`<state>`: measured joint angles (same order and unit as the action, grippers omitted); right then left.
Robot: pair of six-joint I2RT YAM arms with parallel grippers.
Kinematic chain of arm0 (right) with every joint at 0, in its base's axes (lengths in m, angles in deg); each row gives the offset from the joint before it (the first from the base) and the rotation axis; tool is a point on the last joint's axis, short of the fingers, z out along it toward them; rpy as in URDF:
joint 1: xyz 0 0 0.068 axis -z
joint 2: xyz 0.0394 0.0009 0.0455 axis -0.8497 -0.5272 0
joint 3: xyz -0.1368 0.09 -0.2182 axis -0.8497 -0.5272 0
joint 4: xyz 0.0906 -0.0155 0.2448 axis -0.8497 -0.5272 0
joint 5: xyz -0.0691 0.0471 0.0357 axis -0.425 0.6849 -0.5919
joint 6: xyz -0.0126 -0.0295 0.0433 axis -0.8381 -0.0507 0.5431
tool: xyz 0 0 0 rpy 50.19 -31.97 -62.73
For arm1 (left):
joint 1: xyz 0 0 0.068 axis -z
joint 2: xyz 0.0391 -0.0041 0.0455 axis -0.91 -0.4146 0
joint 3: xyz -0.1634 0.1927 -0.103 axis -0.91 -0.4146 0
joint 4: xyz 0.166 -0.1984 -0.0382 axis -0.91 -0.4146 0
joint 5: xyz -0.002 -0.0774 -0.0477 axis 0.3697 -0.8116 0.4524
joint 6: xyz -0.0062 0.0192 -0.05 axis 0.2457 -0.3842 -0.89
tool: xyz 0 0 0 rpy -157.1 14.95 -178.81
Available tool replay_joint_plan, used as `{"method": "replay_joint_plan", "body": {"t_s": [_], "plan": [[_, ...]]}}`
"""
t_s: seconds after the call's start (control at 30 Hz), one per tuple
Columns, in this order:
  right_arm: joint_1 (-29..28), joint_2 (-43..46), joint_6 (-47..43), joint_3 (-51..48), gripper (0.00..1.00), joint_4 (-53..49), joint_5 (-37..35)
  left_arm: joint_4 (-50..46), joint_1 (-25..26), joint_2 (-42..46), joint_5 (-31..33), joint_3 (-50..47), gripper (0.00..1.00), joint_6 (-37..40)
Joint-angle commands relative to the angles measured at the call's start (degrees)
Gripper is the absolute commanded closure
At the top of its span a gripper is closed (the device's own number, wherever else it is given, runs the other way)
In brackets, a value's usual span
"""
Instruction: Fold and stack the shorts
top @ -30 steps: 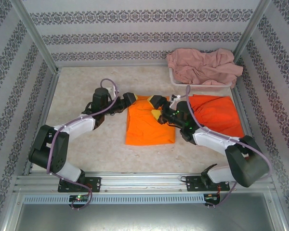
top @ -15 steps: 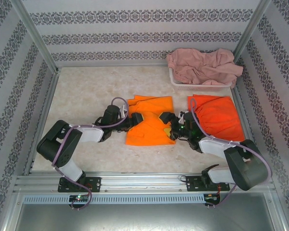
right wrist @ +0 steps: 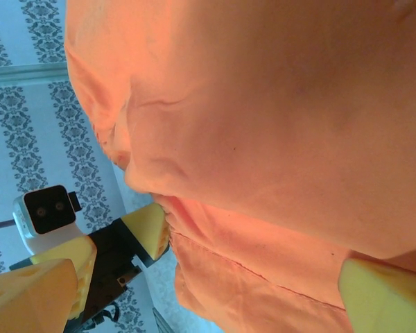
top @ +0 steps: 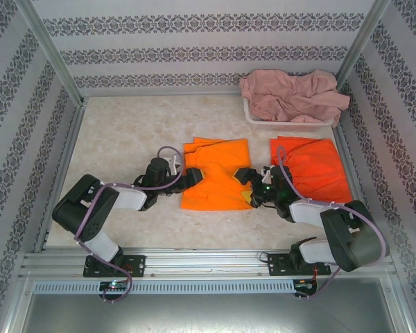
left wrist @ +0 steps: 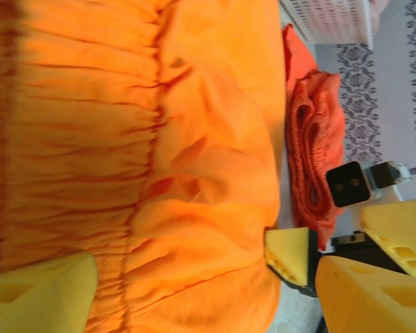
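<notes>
The left gripper (top: pixel 193 174) is wide open. It sits low at the left edge of the folded orange shorts (top: pixel 215 177) in the middle of the frame. The right gripper (top: pixel 247 183) is wide open too, at their right edge. The other orange shorts (top: pixel 312 170) lie just to the right. The pink shorts (top: pixel 291 97) sit in the basket (top: pixel 298 123) at the upper right.

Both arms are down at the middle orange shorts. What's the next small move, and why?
Probably lift the right gripper off and move it right toward the other shorts, while the left stays. The left gripper and right gripper stand open at opposite side edges of the flat orange shorts, with fabric between the fingers in both wrist views and nothing gripped yet. A hold on each side seems unneeded, as these shorts are already folded.
</notes>
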<state>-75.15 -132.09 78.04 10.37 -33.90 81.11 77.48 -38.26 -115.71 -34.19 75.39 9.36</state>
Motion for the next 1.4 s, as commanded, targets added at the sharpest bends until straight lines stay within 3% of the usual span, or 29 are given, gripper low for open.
{"method": "replay_joint_plan", "body": {"t_s": [0.0,0.23,0.37,0.5,0.7,0.97,1.37], "plan": [[1.48,2.23,-6.15,2.09,0.02,-8.26,1.57,-15.61,-1.01,2.72,4.36,-0.46,0.16,6.05],[3.39,6.46,-20.21,12.55,0.02,-24.28,1.42,-35.3,-0.97,11.16,6.39,10.23,0.16,16.04],[4.42,6.81,-30.91,18.31,0.02,-33.09,-0.02,-38.62,-1.0,14.89,5.73,14.44,0.13,16.49],[4.94,6.72,-39.82,22.68,0.02,-38.51,-1.84,-35.67,-0.79,14.33,2.34,16.35,0.13,13.46],[6.31,5.81,-46.13,25.03,0.02,-40.23,-4.13,-26.87,0.46,8.07,-0.97,16.9,0.12,9.47],[7.93,0.71,-48.74,28.08,0.03,-41.89,-1.31,-19.83,0.49,-4.72,-0.51,13.98,0.13,9.93],[7.95,-11.84,-53.53,34.11,0.13,-47.86,-2.57,-14.01,0.02,-8.26,0.81,7.38,0.14,9.1]]}}
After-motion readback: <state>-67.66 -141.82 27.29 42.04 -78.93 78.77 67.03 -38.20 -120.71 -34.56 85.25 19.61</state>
